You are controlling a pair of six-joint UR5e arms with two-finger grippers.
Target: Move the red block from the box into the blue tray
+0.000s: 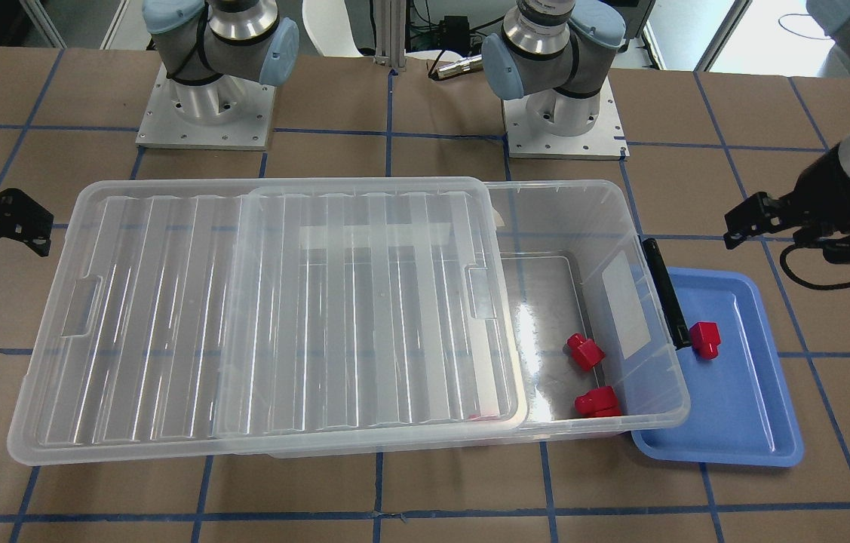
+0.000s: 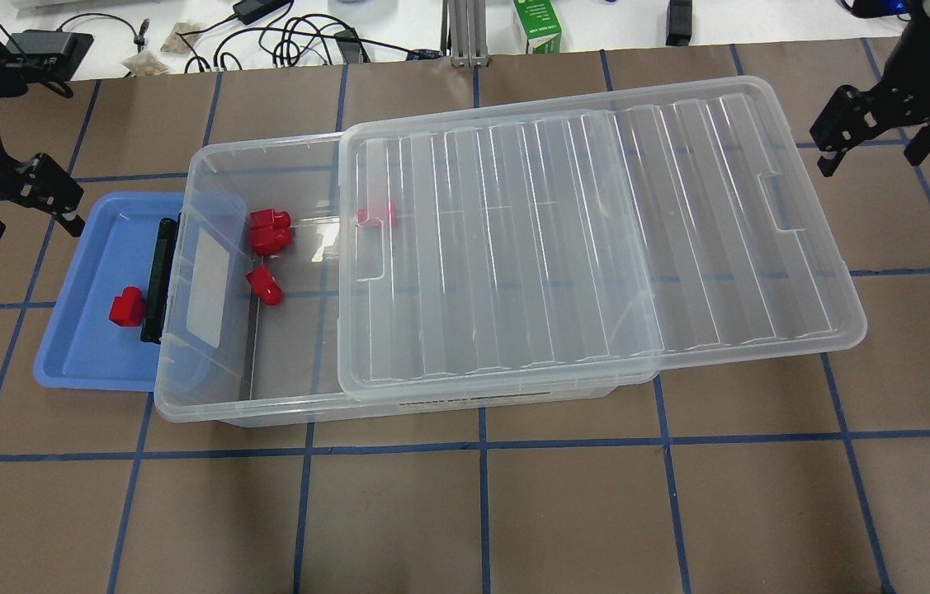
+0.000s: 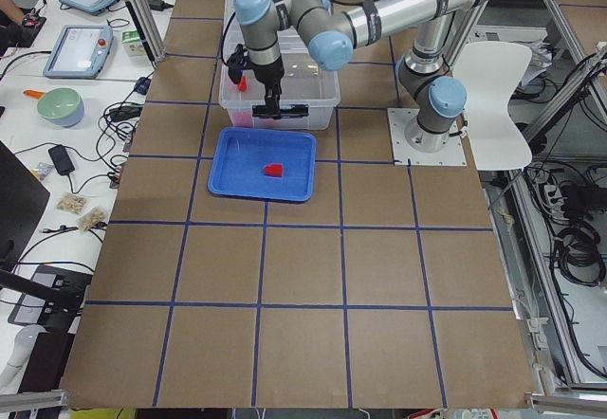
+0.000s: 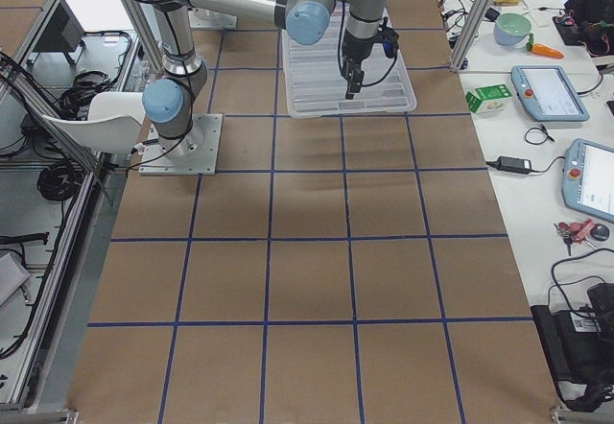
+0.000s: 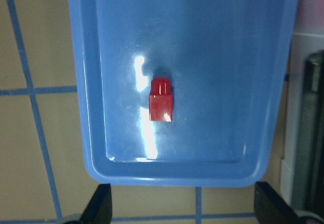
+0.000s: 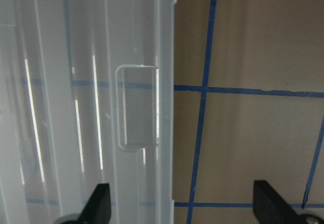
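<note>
block (image 1: 704,338) in tray (image 1: 741,411), tray beside box (image 1: 590,215)

Nothing can be read for certain. The green carton (image 2: 536,26) at the far edge of the tabletop carries white print too small to make out. A dark printed strip (image 2: 473,398) runs along the near side of the box (image 2: 217,165), its letters illegible. The white label (image 2: 203,285) on the box's end appears blank.

Wrist view straight above blue tray (image 5: 228,57)
</note>
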